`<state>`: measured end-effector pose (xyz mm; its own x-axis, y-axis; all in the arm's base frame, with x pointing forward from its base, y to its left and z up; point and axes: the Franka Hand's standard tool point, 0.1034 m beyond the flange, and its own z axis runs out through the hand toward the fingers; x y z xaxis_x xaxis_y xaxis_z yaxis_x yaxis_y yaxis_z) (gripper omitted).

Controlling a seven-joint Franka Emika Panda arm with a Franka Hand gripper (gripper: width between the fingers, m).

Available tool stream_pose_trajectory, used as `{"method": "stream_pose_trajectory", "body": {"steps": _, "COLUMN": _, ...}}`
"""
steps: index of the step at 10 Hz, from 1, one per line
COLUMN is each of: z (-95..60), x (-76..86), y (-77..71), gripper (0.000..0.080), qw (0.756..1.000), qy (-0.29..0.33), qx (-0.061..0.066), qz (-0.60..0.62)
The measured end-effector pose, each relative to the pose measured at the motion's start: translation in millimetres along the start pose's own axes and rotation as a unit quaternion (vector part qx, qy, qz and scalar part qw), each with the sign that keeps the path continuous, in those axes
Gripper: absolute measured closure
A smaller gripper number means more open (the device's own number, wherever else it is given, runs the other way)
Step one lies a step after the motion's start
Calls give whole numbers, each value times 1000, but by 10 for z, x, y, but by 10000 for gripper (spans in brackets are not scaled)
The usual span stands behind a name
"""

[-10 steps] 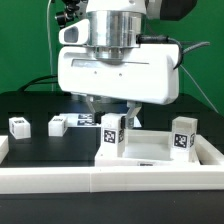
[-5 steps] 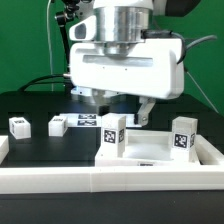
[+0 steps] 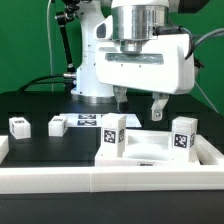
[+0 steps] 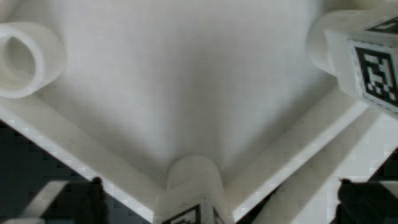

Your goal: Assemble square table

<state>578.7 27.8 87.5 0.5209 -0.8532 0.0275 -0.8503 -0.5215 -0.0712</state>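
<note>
The square table's white slab [image 3: 150, 152] lies inside the white frame at the exterior view's right. Two tagged white legs stand upright on it, one at its left corner [image 3: 112, 133] and one at its right corner [image 3: 183, 136]. My gripper [image 3: 139, 106] hangs open and empty above the slab, between and behind the two legs. Two loose leg blocks [image 3: 18, 125] [image 3: 57, 125] lie on the black table at the left. In the wrist view the slab [image 4: 187, 90] fills the picture, with a tagged leg [image 4: 368, 58] at one corner and another leg [image 4: 192, 190] close under the camera.
The marker board [image 3: 86, 120] lies flat behind the loose blocks. A long white rail [image 3: 60, 182] runs along the front, and its raised sides enclose the slab. The arm's white base [image 3: 90, 70] stands at the back.
My gripper has moved to the exterior view's right and slightly up, away from the left upright leg. The legs and slab have not moved.
</note>
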Motion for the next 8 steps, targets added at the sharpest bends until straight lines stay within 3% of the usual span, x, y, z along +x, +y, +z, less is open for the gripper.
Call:
{"method": "stream_pose_trajectory", "body": {"steps": 2, "z": -1, "x": -11, "y": -2, "gripper": 150, "qw": 1000, "qy": 0, "qx": 0, "qz": 0}}
{"method": "stream_pose_trajectory", "body": {"steps": 3, "z": -22, "x": -91, "y": 9, "gripper": 150, "qw": 998, "qy": -2, "qx": -1, "qz": 58}}
{"method": "stream_pose_trajectory", "body": {"steps": 5, "z": 8, "x": -357, "y": 171, "gripper": 150, "qw": 991, "qy": -16, "qx": -11, "qz": 131}}
{"method": "stream_pose_trajectory", "body": {"steps": 8, "z": 34, "x": -406, "y": 199, "gripper": 150, "qw": 990, "qy": -20, "qx": -13, "qz": 138}}
